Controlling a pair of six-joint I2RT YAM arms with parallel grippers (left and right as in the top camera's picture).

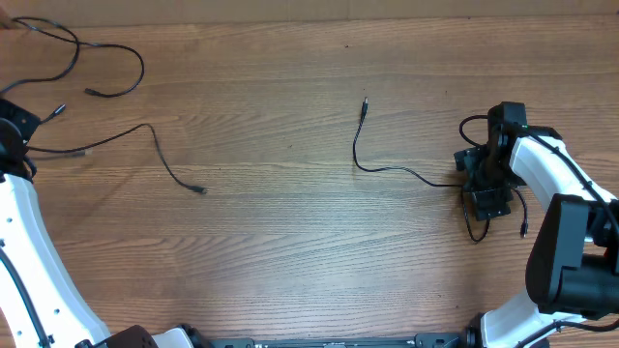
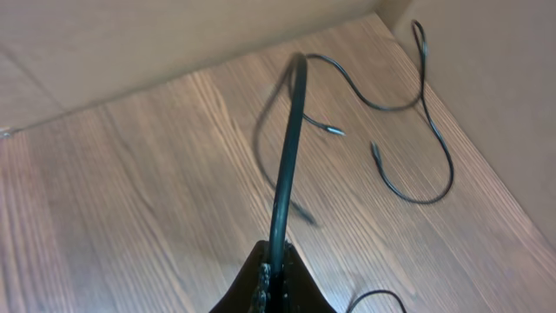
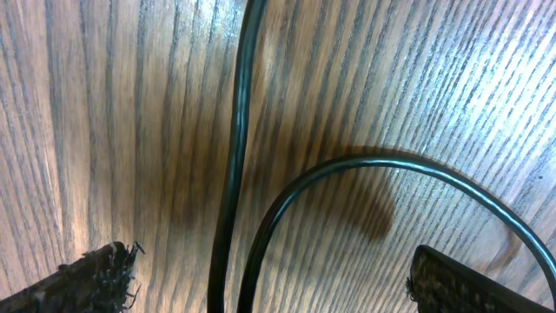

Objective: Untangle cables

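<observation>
Overhead: three cables lying well apart on the bench (image 1: 290,271), no crossings visible between them.

- Corner cable (image 1: 141,68): loose loops at far left corner, untouched.
- Left cable (image 1: 150,127): running from left edge toward bench middle, plug end hanging in the air. Near end pinched in left claw (image 2: 276,283), pressed together on it and lifting the cord in an arc off the surface. Blurred in left wrist view.
- Right cable (image 1: 387,170): plug end toward far edge, tail running under right claw (image 3: 269,261) and ending in a plug just beside it. Claw spread, fingers (image 3: 95,278) low over the wood with two strands lying between them, neither gripped.

Step in hand, by judgement: separation looks done. Laying out and letting go remains.

Next move, likely:
- Lower left cable flat, clear of corner cable, then release.
- Lift right claw straight up to avoid dragging the strands.
- Cannot tell whether the tail near right claw is snagged on the arm's own wiring, so check first.
</observation>
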